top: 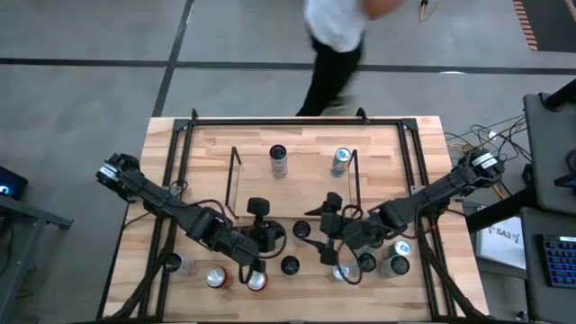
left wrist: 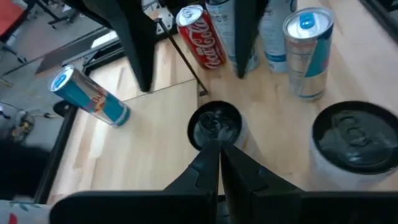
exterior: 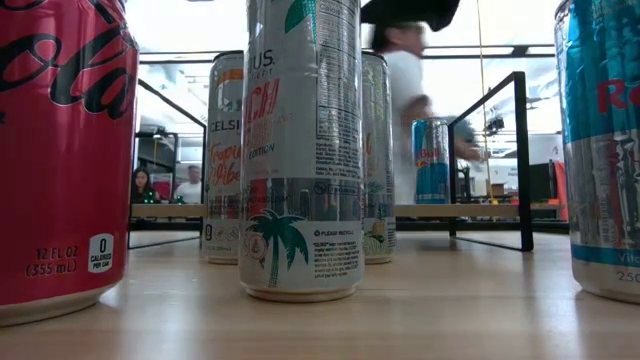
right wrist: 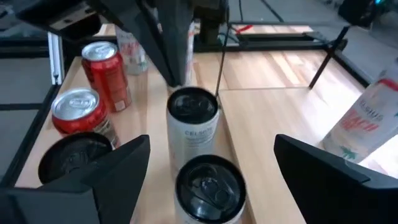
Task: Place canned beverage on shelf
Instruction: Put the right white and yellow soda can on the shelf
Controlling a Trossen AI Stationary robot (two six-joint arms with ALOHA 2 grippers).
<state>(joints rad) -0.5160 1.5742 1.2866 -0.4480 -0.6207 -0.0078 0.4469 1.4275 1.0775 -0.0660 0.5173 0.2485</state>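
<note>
my right gripper [right wrist: 208, 165] stands wide open, straddling a black-topped can [right wrist: 208, 186] in the near rows, unheld. left gripper [left wrist: 219, 163] clenched, empty. i judge the can rigid, slick and top-heavy; i'd clamp mid-body. the shelf [top: 236, 162] holds two upright cans [top: 278, 160] at its far side.

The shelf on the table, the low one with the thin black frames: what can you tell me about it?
The shelf is a low open rack. It has a thin black wire frame at each end and a flat base of light wood, much like the table it rests on. It sits toward the table's far side, in the middle. Two cans stand upright on it, apart from each other: a dark-topped can and a blue and silver can.
</note>
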